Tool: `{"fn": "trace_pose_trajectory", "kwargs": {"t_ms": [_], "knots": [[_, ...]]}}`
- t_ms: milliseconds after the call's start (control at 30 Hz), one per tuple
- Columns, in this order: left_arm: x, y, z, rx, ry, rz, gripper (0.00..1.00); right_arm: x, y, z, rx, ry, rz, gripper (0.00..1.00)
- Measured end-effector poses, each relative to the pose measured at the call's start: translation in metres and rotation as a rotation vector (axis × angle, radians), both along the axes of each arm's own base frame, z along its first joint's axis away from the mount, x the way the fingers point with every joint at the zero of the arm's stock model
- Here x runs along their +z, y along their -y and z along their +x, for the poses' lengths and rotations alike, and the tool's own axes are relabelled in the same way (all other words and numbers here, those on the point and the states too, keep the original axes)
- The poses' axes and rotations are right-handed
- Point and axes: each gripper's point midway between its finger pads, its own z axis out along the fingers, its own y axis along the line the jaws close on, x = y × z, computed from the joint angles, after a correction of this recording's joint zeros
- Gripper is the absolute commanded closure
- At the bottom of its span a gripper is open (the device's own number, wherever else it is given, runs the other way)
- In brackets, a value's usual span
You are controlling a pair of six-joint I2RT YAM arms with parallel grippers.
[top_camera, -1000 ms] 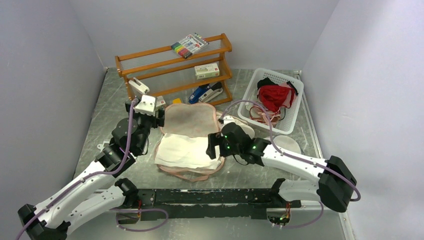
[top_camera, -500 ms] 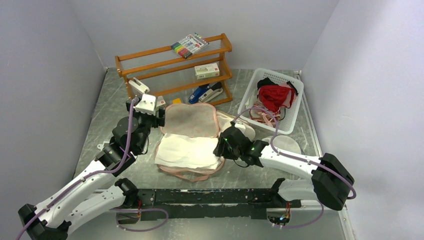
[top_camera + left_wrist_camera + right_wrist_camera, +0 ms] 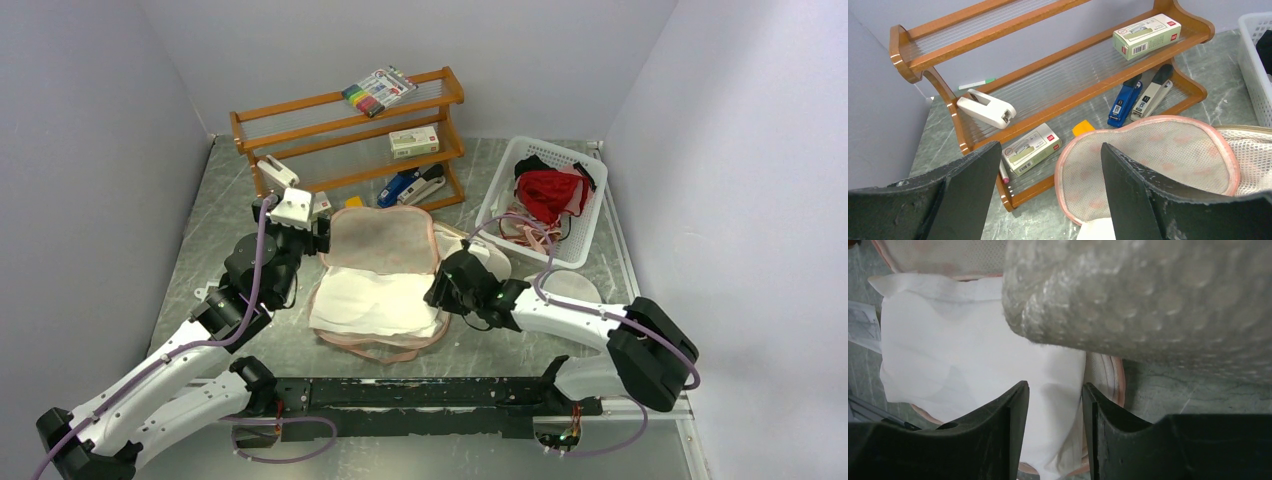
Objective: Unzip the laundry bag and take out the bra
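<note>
Soft, floppy white fabric bra (image 3: 973,355) lies in the unzipped peach-pink floral laundry bag (image 3: 385,240), just beneath the right gripper (image 3: 1052,387), its jaws narrowly parted and empty; light and limp, it is likely best pinched at that edge.

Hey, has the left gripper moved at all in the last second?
No. Seen from above, the left gripper stays open at the same spot by the wooden shelf's near left foot, beside the laundry bag.

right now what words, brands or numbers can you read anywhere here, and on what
Little text can be read.
Upper box: red logo, likely "deli".
Lower box: red logo, likely "deli".
Blue stapler: label too small.
Marker pack: too small.
</note>
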Motion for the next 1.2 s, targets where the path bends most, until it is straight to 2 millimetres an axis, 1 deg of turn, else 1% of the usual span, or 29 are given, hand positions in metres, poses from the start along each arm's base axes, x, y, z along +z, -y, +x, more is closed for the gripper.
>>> {"fn": "trace_pose_trajectory", "kwargs": {"t_ms": [267, 367, 500, 633, 700, 767, 800, 900, 1067, 1200], "knots": [[0.000, 0.000, 0.000, -0.001, 0.000, 0.000, 0.16, -0.003, 0.001, 0.003, -0.010, -0.002, -0.001, 0.54], [0.000, 0.000, 0.000, -0.002, 0.000, 0.000, 0.17, -0.005, 0.002, 0.003, -0.015, -0.003, 0.000, 0.56], [0.000, 0.000, 0.000, -0.003, 0.000, 0.000, 0.17, -0.008, 0.002, 0.006, -0.020, -0.003, 0.004, 0.72], [0.000, 0.000, 0.000, -0.003, 0.000, 0.000, 0.17, -0.018, -0.001, 0.008, -0.005, -0.013, -0.006, 0.81], [0.000, 0.000, 0.000, -0.003, 0.000, 0.000, 0.17, -0.019, -0.001, 0.008, 0.003, -0.012, -0.007, 0.91], [0.000, 0.000, 0.000, -0.003, 0.000, 0.000, 0.17, -0.017, -0.003, 0.009, 0.013, -0.006, -0.001, 0.98], [0.000, 0.000, 0.000, -0.003, 0.000, 0.000, 0.17, -0.016, -0.003, 0.009, 0.017, -0.001, 0.001, 1.00], [0.000, 0.000, 0.000, -0.002, 0.000, 0.000, 0.17, -0.008, -0.004, 0.009, 0.026, 0.018, 0.015, 1.00], [0.000, 0.000, 0.000, -0.002, 0.000, 0.000, 0.17, 0.013, -0.007, 0.006, 0.074, 0.068, 0.052, 1.00], [-0.002, 0.001, 0.001, -0.002, -0.005, 0.005, 0.18, 0.028, -0.015, -0.004, 0.197, 0.120, 0.097, 1.00]]}}
